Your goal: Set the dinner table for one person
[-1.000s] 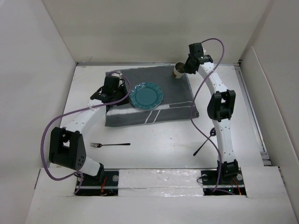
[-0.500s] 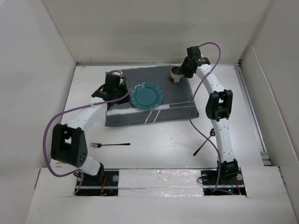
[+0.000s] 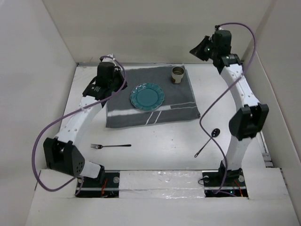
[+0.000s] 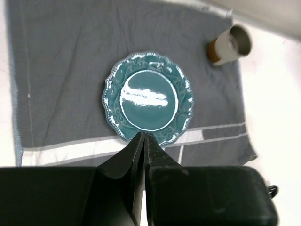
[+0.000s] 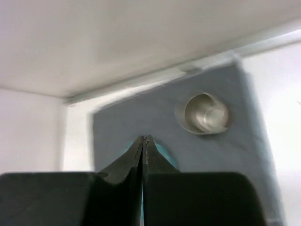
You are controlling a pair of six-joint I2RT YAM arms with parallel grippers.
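Observation:
A teal plate [image 3: 147, 96] lies on the middle of a grey striped cloth [image 3: 178, 101] on the white dinner table [image 3: 160, 141]. A tan cup [image 3: 178, 74] stands upright on the cloth's far right corner. A fork [image 3: 110, 146] lies on the table at the front left, and a black spoon [image 3: 207, 142] at the front right. My left gripper [image 3: 114, 80] is shut and empty, raised over the cloth's far left part; in its wrist view [image 4: 144, 135] the plate [image 4: 148, 96] and cup [image 4: 229, 44] lie below. My right gripper [image 3: 200, 49] is shut and empty, high above and right of the cup [image 5: 203, 113].
White walls enclose the table at the back and both sides. A raised white rail [image 3: 254, 108] runs along the right edge. Purple cables loop from both arms.
The right gripper has moved away from the cup and risen to the back right. The left gripper has risen from above the cloth beside the plate and drawn back to the far left.

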